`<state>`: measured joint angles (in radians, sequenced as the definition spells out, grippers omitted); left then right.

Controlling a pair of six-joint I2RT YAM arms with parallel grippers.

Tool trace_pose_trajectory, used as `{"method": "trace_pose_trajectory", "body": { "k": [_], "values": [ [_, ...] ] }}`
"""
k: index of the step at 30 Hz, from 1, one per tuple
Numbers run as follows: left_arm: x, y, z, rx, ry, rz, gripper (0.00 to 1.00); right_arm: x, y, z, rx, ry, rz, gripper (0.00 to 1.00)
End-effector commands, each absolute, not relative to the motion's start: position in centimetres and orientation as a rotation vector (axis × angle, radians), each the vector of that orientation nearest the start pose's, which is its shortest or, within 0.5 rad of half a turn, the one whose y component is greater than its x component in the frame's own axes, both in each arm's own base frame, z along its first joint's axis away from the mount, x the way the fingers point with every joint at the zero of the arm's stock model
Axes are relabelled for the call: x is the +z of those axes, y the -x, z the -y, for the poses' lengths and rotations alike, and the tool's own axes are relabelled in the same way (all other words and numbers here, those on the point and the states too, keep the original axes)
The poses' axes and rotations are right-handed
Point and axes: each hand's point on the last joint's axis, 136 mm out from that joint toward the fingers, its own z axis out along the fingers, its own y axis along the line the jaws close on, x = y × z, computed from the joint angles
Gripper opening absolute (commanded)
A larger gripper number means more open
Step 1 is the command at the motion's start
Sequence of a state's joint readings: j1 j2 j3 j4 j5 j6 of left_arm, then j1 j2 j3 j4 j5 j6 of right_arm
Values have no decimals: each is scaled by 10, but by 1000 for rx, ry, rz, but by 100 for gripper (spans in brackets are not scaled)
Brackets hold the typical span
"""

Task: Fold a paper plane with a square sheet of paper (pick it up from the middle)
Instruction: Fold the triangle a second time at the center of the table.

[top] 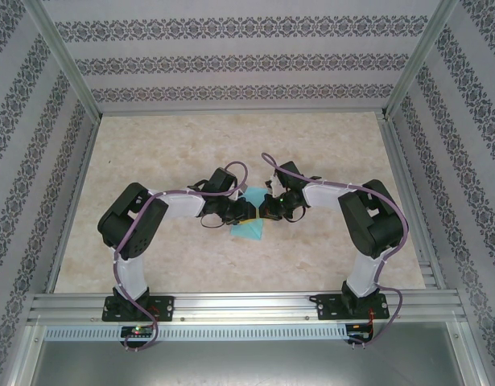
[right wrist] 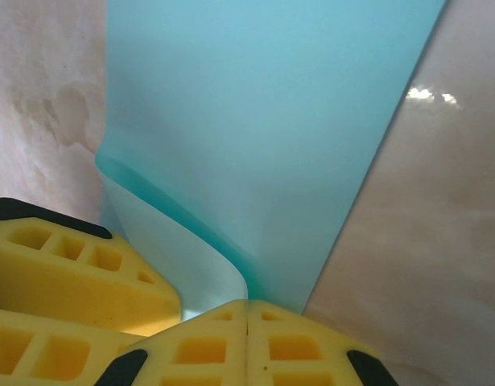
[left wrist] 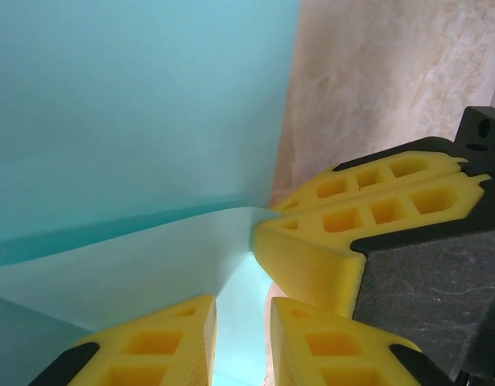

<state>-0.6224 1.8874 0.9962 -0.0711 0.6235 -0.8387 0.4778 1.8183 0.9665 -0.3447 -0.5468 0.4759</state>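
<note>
The right pincer (right wrist: 247, 310) is closed completely: its two yellow fingers (right wrist: 191, 346) meet w/o any gap, and they pinch the bent edge of the square sheet of paper (right wrist: 263, 121). The left pincer (left wrist: 241, 310) has its jaws a little apart. The sheet passes through the narrow gap btw. them, but I cannot tell if they really press on it. In the top view the two pincers meet tip to tip at the middle of the surface (top: 191, 145), and the paper is directly under them, w/ a small pointed part showing on the near side. About progress, my judgement is that the task is in the folding stage and not near the end. One layer of the sheet is turned over another, but the bend is a soft round curve, not a pressed crease. I see no slim dart shape, no sharp nose and no centre crease, so approx. most of the folds are left, incl. flattening this one. The paper is thin, smooth and turquoise-blue. It is matte, w/ a paler tone where the light comes through the lifted flap, and it has straight clean edges. It looks very flexible, so I think it can slip or wrinkle easily. The fingers are of yellow material w/ square hollow cells, on black bodies. The surface is beige, glossy and marble-like, w/ bright reflections.
</note>
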Motion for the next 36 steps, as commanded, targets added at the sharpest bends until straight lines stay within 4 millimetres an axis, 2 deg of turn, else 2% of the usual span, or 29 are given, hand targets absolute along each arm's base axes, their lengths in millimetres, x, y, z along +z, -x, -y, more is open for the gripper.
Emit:
{"method": "trace_pose_trajectory", "body": {
  "k": [1, 26, 30, 36],
  "values": [
    [38, -291, 334, -1279, -18, -2819, 25, 17, -296, -253, 947, 179, -2892, 5],
    [18, -285, 319, -1151, 39, -2903, 22, 12, -294, -251, 934, 175, -2915, 6],
    [16, -285, 318, -1138, 43, -2914, 22, 23, -297, -250, 925, 161, -2899, 13],
    [12, -283, 315, -1109, 57, -2931, 21, 50, -303, -240, 893, 138, -2829, 18]
  ]
}}
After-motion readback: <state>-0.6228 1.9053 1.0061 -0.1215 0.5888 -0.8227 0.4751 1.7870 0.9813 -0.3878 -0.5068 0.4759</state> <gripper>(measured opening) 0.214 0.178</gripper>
